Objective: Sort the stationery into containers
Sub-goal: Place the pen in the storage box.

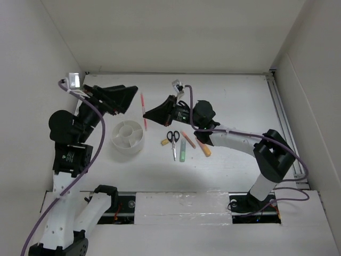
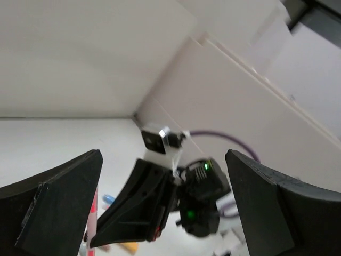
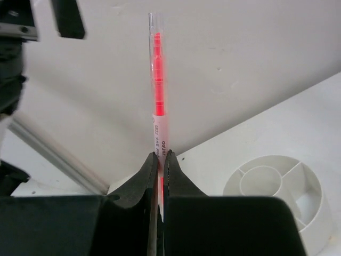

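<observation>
Now | step: carrying pen (image 3: 156,80) to tub (image 3: 314,194) | right jaws pinched on pen — beside tub | left jaws wide, empty | next: centre over a wedge — release

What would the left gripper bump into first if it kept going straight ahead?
Most likely the right gripper, which faces it, pinching the pink pen. In the left wrist view the pen sits off to one side; depth is hard to judge.
</observation>
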You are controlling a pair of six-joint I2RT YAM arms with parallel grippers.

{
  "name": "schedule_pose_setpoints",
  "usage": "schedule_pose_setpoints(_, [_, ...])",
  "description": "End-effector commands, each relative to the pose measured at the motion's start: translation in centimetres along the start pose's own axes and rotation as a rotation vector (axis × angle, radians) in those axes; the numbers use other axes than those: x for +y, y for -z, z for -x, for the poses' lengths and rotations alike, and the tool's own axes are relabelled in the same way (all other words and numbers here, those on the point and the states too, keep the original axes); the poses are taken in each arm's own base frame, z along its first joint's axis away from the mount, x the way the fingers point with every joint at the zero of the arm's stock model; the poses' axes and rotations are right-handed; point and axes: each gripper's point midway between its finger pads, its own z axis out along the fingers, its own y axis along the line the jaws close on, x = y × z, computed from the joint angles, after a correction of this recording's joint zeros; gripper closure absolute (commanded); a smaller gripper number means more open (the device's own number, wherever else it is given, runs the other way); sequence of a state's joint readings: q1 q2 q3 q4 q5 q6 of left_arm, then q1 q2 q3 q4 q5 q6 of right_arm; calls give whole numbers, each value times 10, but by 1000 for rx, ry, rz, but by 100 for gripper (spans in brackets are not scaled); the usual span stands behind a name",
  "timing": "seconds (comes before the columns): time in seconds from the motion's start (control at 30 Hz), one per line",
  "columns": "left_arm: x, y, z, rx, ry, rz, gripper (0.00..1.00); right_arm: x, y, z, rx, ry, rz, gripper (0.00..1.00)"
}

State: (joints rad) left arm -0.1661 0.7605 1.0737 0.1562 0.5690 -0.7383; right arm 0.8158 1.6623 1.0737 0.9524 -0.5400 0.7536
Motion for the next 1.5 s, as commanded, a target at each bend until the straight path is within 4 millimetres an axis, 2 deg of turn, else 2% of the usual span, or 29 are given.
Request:
schedule_pose_setpoints(0.0, [50,14,45,-202,20,382,0,1,-20,25,-82,138,43,100])
schedule_pose_setpoints(0.03, [84,28,40,-212,33,566,0,-1,-24,27,-92,159,51,100])
schedule_pose_setpoints(0.1, [111,44,39,-222,37,735,0,0,-34,32,-107,210,92,100])
schedule_pose_setpoints(0.13, [123,55,37,-230,33,812,0,-13,-38,21,-93,218,95,100])
schedule_pose_setpoints(0.17, [142,76,34,-251,28,951,0,-12,-41,18,-95,252,137,100])
schedule_pose_setpoints(0.2, [153,90,28,-257,18,1015,0,-9,-47,21,-101,272,172,100])
schedule_pose_setpoints(0.23, [158,101,27,-297,44,1068,0,-15,-48,19,-100,296,190,100])
schedule_pose_setpoints(0.27, [160,122,23,-325,51,1130,0,-28,-51,4,-90,302,208,100])
schedule_pose_setpoints(0.3, [169,142,23,-379,38,1214,0,-35,-51,-1,-73,299,226,100])
schedule_pose_setpoints(0.33, [172,153,22,-407,40,1250,0,-36,-57,0,-79,300,245,100])
schedule_pose_setpoints(0.37, [169,165,22,-445,46,1265,0,-51,-59,-14,-63,276,233,100])
schedule_pose_setpoints(0.43, [176,176,14,-450,34,1296,0,-54,-64,-14,-65,278,252,100])
schedule_pose_setpoints(0.5, [178,181,12,-450,11,1301,0,-62,-67,-21,-59,272,246,100])
schedule_pose_setpoints(0.57, [187,182,-4,-393,-5,1310,0,-67,-68,-25,-50,264,239,100])
schedule_pose_setpoints(0.67, [192,176,-12,-357,-17,1279,0,-76,-74,-30,-35,265,237,100])
schedule_pose_setpoints(0.7, [189,175,-8,-366,-16,1271,0,-81,-75,-36,-23,260,239,100])
schedule_pose_setpoints(0.87, [195,166,-14,-311,-21,1264,0,-84,-77,-41,-6,260,253,100])
schedule_pose_setpoints(0.9, [197,167,-17,-303,-21,1270,0,-87,-78,-46,9,253,252,100])
schedule_pose_setpoints(0.93, [197,167,-17,-303,-21,1270,0,-81,-80,-48,14,265,273,100])
schedule_pose_setpoints(1.0, [199,166,-19,-290,-29,1277,0,-92,-79,-60,36,243,255,100])
schedule_pose_setpoints(1.03, [199,166,-19,-290,-29,1277,0,-90,-80,-60,45,244,263,100])
schedule_pose_setpoints(1.1, [195,162,-18,-290,-19,1244,0,-96,-81,-76,75,222,265,100])
schedule_pose_setpoints(1.2, [192,160,-16,-292,-24,1227,0,-99,-84,-84,95,231,257,100])
schedule_pose_setpoints(1.4, [196,158,-20,-264,-37,1227,0,-100,-89,-91,105,239,259,100])
schedule_pose_setpoints(1.43, [195,156,-20,-266,-34,1214,0,-106,-88,-98,118,226,248,100])
schedule_pose_setpoints(1.47, [197,155,-21,-259,-34,1220,0,-104,-90,-94,111,233,254,100])
